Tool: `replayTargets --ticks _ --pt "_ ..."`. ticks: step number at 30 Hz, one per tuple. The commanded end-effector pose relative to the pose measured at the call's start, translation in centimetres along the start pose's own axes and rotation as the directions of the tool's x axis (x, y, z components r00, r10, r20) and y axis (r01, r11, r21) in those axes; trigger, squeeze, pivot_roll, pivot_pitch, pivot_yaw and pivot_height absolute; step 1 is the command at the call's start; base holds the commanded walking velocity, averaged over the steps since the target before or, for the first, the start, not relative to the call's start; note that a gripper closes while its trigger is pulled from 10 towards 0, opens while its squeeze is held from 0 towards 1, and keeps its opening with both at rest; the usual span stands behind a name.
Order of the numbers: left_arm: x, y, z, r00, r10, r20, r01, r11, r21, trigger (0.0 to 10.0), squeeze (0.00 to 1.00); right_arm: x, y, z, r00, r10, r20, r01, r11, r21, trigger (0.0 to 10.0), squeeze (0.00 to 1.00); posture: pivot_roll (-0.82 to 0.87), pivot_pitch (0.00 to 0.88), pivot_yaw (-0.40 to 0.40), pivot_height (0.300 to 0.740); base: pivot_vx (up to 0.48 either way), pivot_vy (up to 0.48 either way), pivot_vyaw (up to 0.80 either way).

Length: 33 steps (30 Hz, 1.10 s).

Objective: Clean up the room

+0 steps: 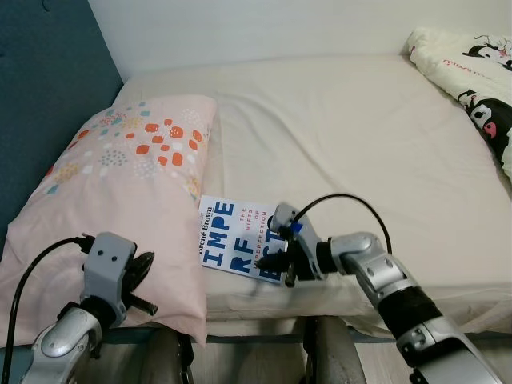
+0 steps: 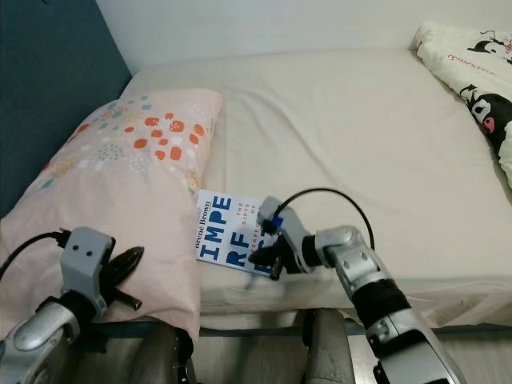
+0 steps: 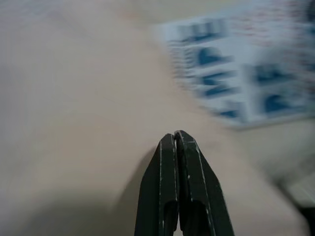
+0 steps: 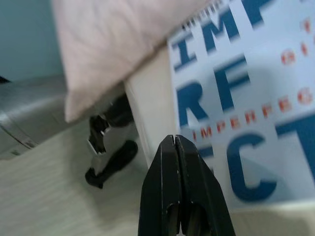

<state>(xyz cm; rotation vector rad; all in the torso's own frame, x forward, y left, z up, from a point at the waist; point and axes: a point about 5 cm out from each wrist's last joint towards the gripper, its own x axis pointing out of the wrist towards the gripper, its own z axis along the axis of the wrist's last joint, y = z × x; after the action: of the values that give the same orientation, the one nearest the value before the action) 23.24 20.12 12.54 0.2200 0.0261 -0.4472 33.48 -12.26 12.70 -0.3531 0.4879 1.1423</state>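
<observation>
The book (image 1: 237,238) lies flat at the front edge of the bed (image 1: 360,136), its white cover with big blue letters facing up. My right gripper (image 1: 276,268) sits over the book's near corner, right at the bed's edge, and its two black fingers are pressed together with nothing between them. I cannot tell whether the tips actually touch the cover or only hover above it.

Just beside the book, on my left, is a pink pillow (image 1: 120,192) with orange and teal dots; its edge meets the book's top edge and, seen from my right wrist, a corner of it overlaps the top of the cover. My left gripper (image 1: 140,276) is over the near end of that pillow, fingers closed together and empty, pointing toward the book.

Well away from the book, at the far right corner of the bed, a cream blanket (image 1: 472,80) with black cartoon figures is bunched up. A dark teal wall (image 1: 44,96) runs along the pillow's far side.

My right wrist camera looks past the bed's edge to a pale wooden floor (image 4: 59,196), which the head cameras barely catch. My left wrist camera gives a blurred look across pillow fabric to the book.
</observation>
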Motion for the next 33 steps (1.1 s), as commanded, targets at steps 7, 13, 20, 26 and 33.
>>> replayTargets --ticks 7,13,20,26,33 --pt "-0.5 -5.2 0.0 0.957 -0.288 0.037 0.287 0.957 0.032 10.0 0.00 1.4 1.0 -1.5 0.997 0.036 -0.073 -0.034 0.999 0.025 10.0 0.00 0.00 0.274 -0.001 0.560 0.000 0.000 0.00" --pt "-0.1 -6.2 0.1 0.949 -0.310 0.051 0.310 0.951 0.024 10.0 0.00 2.3 1.0 -2.1 0.992 0.031 -0.120 -0.031 1.000 -0.002 10.0 0.00 0.00 0.269 -0.004 0.560 0.000 0.000 0.00" --pt "-0.1 -6.1 -0.1 0.953 -0.299 0.050 0.297 0.954 0.036 10.0 0.00 2.7 0.3 -3.0 0.979 -0.063 -0.196 0.053 0.997 -0.057 10.0 0.00 0.00 0.265 -0.011 0.560 0.000 0.000 0.00" --pt "-0.1 -6.1 -0.1 0.954 -0.295 0.049 0.293 0.955 0.042 10.0 0.00 2.2 -0.7 -2.4 0.976 -0.117 -0.185 0.102 0.991 -0.089 10.0 0.00 0.00 0.264 -0.012 0.560 0.000 0.000 0.00" --pt "-0.1 -6.1 -0.1 0.953 -0.301 0.048 0.299 0.953 0.047 10.0 0.00 1.2 -1.7 -2.1 0.971 -0.151 -0.186 0.131 0.984 -0.117 10.0 0.00 0.00 0.264 -0.010 0.560 0.000 0.000 0.00"
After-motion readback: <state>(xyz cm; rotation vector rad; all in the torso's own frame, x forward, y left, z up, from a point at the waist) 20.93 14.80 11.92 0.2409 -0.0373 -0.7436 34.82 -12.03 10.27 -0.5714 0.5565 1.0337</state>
